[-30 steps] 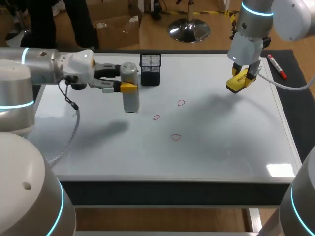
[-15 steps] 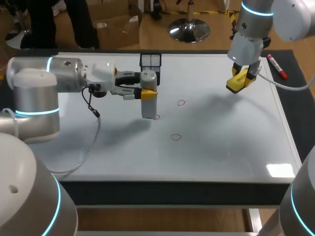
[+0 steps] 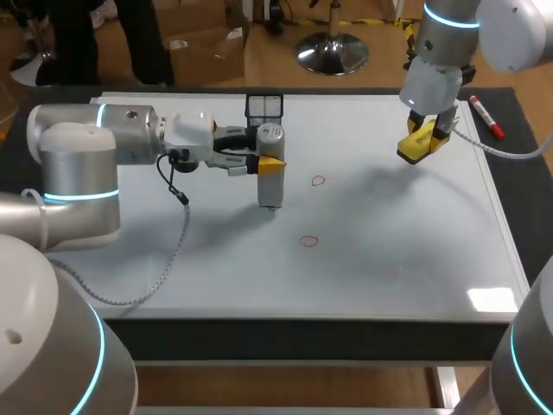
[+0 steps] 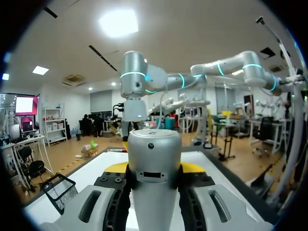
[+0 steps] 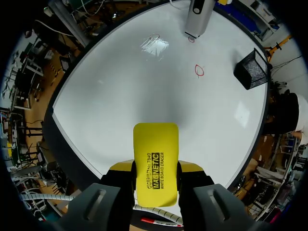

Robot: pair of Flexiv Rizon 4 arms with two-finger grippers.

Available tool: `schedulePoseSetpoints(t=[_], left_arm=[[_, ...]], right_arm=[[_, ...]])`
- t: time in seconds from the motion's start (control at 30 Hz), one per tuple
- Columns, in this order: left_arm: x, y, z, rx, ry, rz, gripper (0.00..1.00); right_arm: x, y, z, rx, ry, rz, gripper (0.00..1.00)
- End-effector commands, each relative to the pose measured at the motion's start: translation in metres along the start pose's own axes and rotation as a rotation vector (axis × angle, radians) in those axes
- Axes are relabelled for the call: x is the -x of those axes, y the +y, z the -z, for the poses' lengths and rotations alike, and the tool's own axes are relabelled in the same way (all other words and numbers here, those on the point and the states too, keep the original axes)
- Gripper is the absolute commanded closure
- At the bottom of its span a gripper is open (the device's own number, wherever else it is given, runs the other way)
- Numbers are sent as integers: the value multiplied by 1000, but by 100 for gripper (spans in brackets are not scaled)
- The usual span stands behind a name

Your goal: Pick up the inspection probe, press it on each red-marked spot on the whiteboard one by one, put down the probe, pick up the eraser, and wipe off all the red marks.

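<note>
The grey cylindrical probe (image 3: 271,186) stands upright with my left gripper (image 3: 269,161) shut on its upper part. Its lower end is just above the middle red mark on the whiteboard (image 3: 389,259), hiding that mark. Two more red marks show: one (image 3: 318,181) to the right, one (image 3: 308,241) nearer the front. In the left wrist view the probe (image 4: 154,159) fills the gap of the left gripper (image 4: 154,169). My right gripper (image 3: 423,138) hangs above the board's back right, shut on the yellow eraser (image 3: 418,147). The right wrist view shows the eraser (image 5: 155,161), the right gripper (image 5: 155,168) and, far ahead, the probe (image 5: 199,17).
A black mesh basket (image 3: 264,108) stands at the board's back edge, just behind the probe. A red marker pen (image 3: 486,117) lies on the dark table strip right of the board. From the right wrist the basket (image 5: 251,70) and a red mark (image 5: 199,70) show.
My left arm carried the probe to the right, from beside the basket's left to over the middle red mark, which is now covered. The right arm and eraser have not moved.
</note>
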State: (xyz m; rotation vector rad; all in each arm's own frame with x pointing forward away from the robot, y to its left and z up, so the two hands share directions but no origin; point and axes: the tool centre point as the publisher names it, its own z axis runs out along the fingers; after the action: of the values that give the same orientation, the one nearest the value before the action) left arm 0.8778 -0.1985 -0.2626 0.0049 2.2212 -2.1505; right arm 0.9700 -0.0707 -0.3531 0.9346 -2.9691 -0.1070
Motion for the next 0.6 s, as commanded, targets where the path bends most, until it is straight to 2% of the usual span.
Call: schedulePoseSetpoints(t=[0.03,0.6], left_arm=[[5,4,-4,-9,-6,7,100],[7,15,-5,-9,-6,18,100]], right_arm=[[0,-1,1,-2,2,2,100],[0,-1,1,-2,2,2,100]])
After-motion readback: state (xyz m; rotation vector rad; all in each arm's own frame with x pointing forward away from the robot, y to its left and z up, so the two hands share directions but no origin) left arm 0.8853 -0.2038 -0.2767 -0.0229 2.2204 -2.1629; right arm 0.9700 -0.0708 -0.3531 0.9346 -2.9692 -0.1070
